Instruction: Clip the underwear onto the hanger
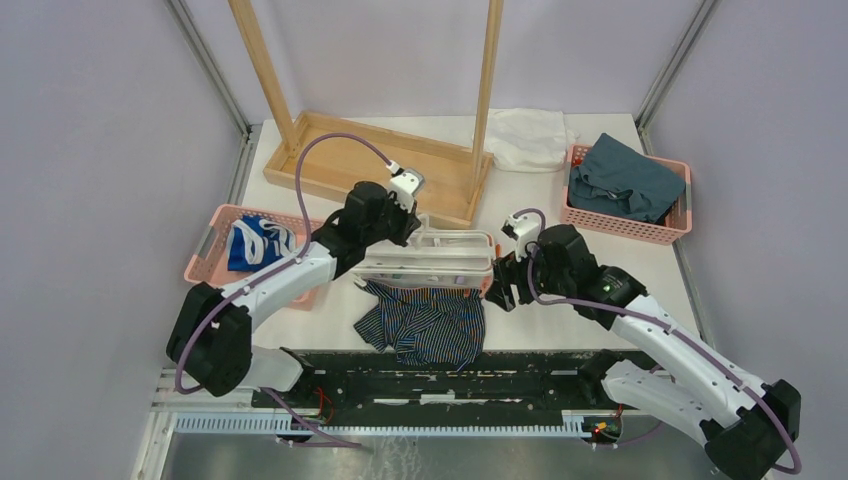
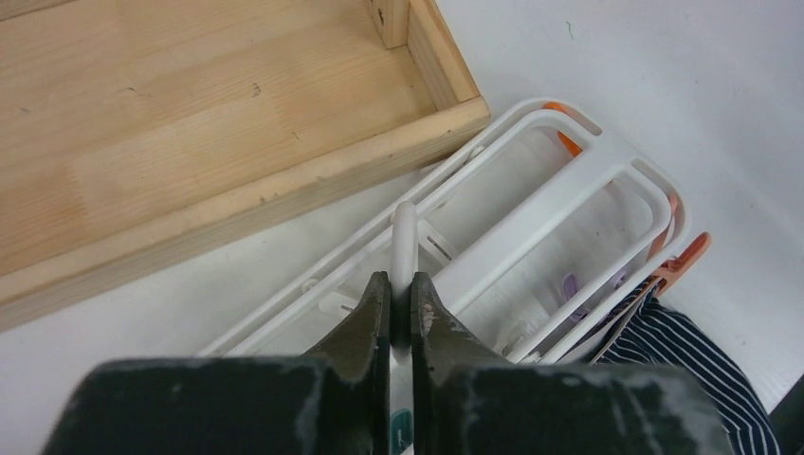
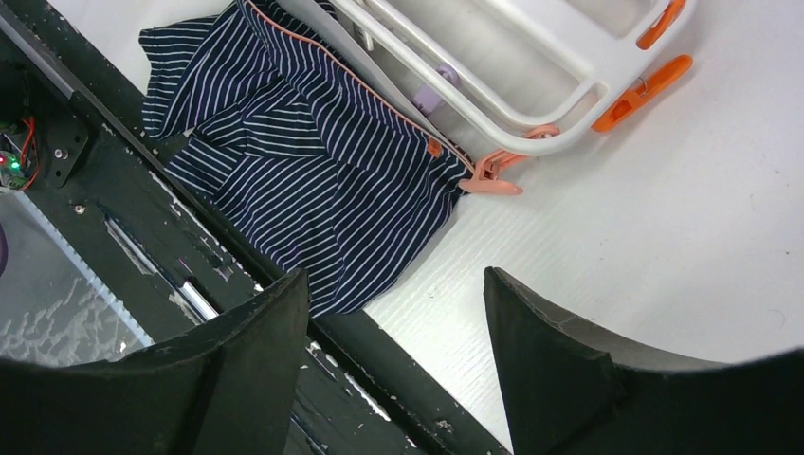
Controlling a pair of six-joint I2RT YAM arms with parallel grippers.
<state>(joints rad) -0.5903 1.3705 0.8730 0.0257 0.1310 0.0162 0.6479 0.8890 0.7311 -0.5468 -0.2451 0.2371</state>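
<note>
The white hanger (image 1: 430,262) is held up over the table in front of the wooden rack. My left gripper (image 2: 400,280) is shut on the hanger's white hook (image 2: 405,232), pinched between both fingers. The navy pinstriped underwear (image 1: 425,325) is spread just below the hanger (image 3: 621,71), its orange-trimmed waistband along the frame's near side. A salmon clip (image 3: 493,175) sits at the waistband's end; I cannot tell if it grips the cloth. An orange clip (image 3: 640,90) sticks out at the frame's corner. My right gripper (image 3: 396,275) hangs open over the table beside the underwear (image 3: 303,161), holding nothing.
The wooden rack's base (image 1: 380,165) stands close behind the hanger. A pink basket (image 1: 205,265) at the left holds a blue-and-white garment. Another pink basket (image 1: 620,228) at the right holds teal cloth. A white cloth (image 1: 530,138) lies at the back. A black rail (image 1: 440,370) runs along the near edge.
</note>
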